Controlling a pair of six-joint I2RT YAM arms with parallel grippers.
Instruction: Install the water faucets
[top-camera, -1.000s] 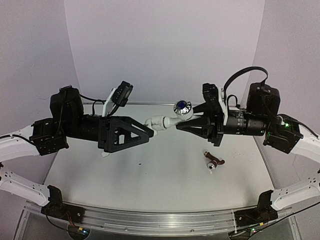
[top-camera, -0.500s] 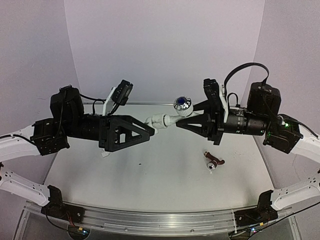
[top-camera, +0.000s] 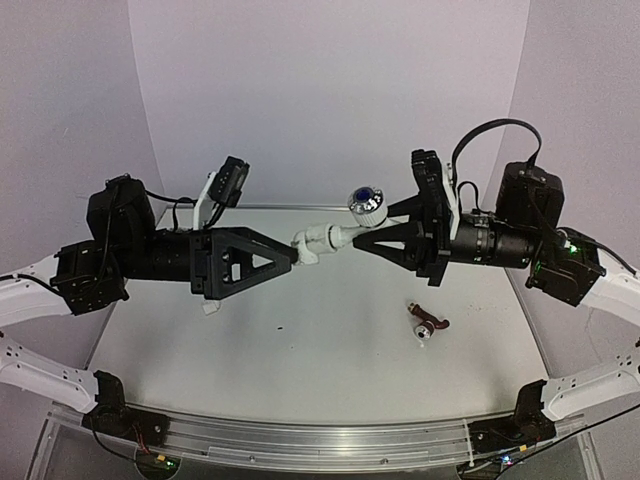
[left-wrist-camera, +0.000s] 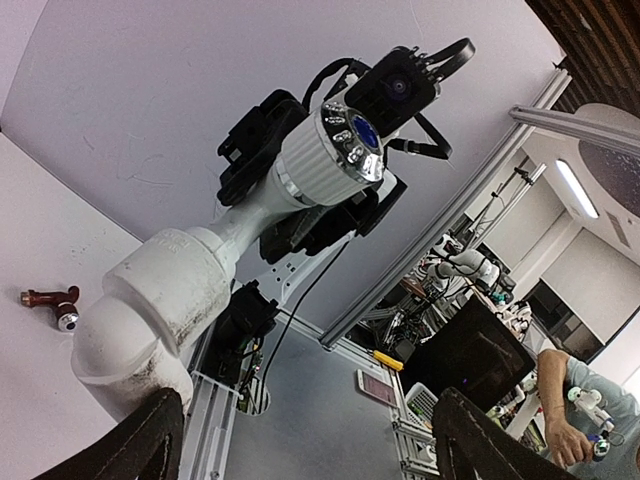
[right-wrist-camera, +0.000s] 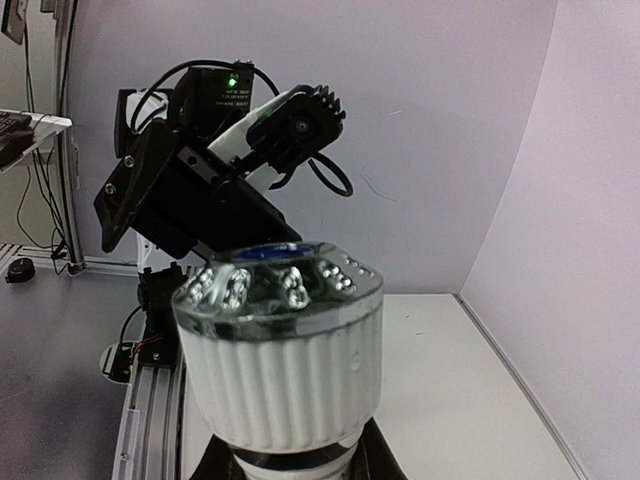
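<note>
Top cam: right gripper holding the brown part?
No, the brown part lies loose on the table while the right gripper grips the white faucet.

- Overhead view: soft, even, rather dim light with a violet cast; only faint shadows fall on the table (top-camera: 330, 340).
- Left wrist view: wide-angle bending towards the edges; a strip light (left-wrist-camera: 580, 190) glares; the fingers (left-wrist-camera: 150, 440) are blurred dark shapes.
- Right wrist view: the faucet knob (right-wrist-camera: 280, 340) is very close and slightly soft, its rim glinting.

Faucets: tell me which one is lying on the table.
The dark brown faucet, loose on the table; the white faucet is held up in the air by the right gripper.
</note>
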